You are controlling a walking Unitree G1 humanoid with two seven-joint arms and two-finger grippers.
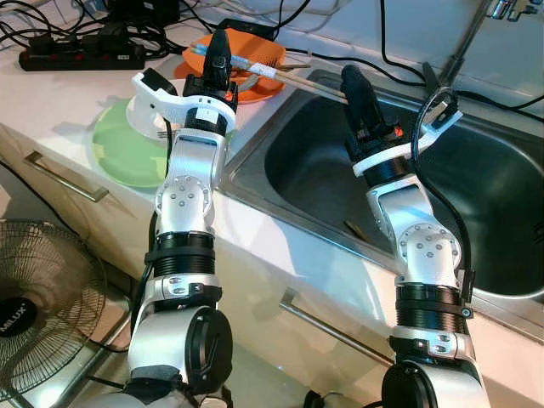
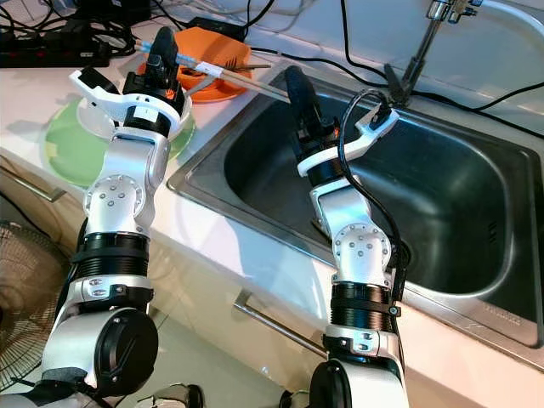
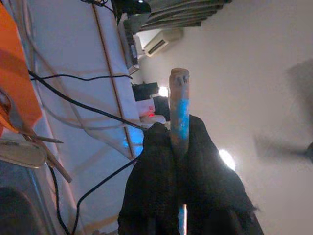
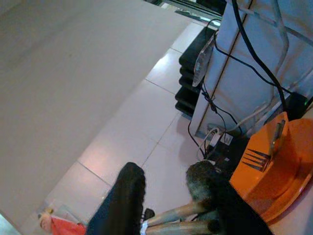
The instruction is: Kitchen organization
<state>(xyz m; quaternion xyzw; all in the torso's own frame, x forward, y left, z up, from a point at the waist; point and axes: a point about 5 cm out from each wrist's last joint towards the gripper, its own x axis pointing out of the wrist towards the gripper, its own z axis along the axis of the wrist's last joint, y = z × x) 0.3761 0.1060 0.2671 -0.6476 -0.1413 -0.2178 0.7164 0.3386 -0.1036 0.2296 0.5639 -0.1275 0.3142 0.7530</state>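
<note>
A pair of long wooden chopsticks [image 1: 293,81] with a white band lies slanted from the orange plate [image 1: 259,53] towards the sink's back left corner. My left gripper [image 1: 219,36] points up over the plate's near edge and is shut on the chopsticks [image 3: 179,103], which stick out past its fingertips in the left wrist view. Over the sink's back left corner, my right gripper [image 1: 353,75] is open at the chopsticks' other end. In the right wrist view those ends [image 4: 188,220] lie across the gap between its fingers [image 4: 128,196]. A fork [image 4: 259,155] rests on the orange plate.
A green plate [image 1: 119,157] with a white bowl [image 1: 143,112] sits on the counter by my left arm. The steel sink [image 1: 501,195] holds a small stick [image 1: 355,229]. Faucet [image 1: 472,38], cables and a power strip [image 1: 81,56] line the back. A fan [image 1: 34,306] stands below left.
</note>
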